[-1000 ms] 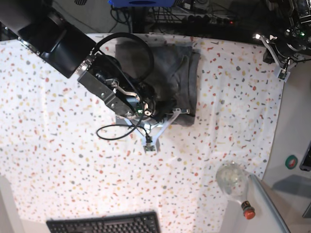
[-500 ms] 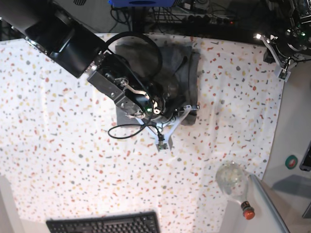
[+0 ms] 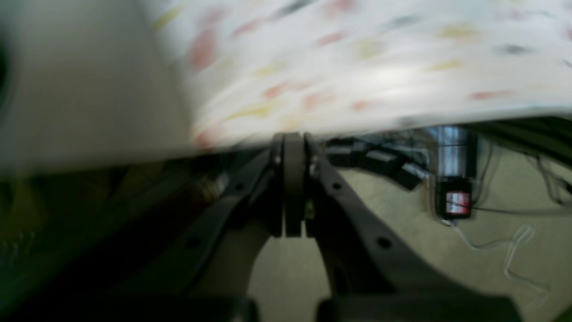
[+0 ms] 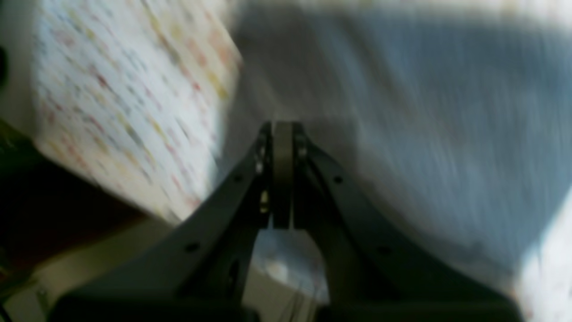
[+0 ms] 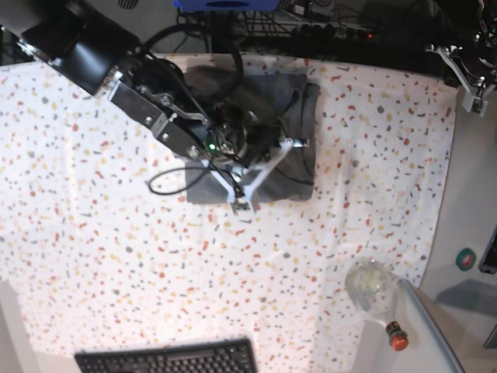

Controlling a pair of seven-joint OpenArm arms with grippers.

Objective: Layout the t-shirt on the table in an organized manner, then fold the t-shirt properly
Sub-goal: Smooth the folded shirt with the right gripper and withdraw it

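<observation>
The t-shirt (image 5: 291, 132) lies folded into a compact grey block near the far edge of the worktop (image 5: 93, 233), about midway along it. Wide bare speckled cloth lies on both sides of it and in front.

One t-shirt, two arms and two claws show. At the near edge are one black keyboard (image 5: 167, 359) and one clear bottle (image 5: 374, 295) with a red cap, both well apart from the shirt.

The right claw (image 5: 242, 203) hangs at the shirt's near edge with its arm lying across the shirt's left part. Its wrist view is blurred, yet shows the two fingers (image 4: 282, 174) pressed flat together with nothing between them, grey cloth behind them and the worktop's edge at the left.

The left claw (image 5: 475, 105) sits past the far right corner of the worktop, off the cloth. Only its wrist view shows its fingers (image 3: 292, 188) pressed together and empty, with the cloth's hanging edge above them and floor and cables (image 3: 514, 250) below.
</observation>
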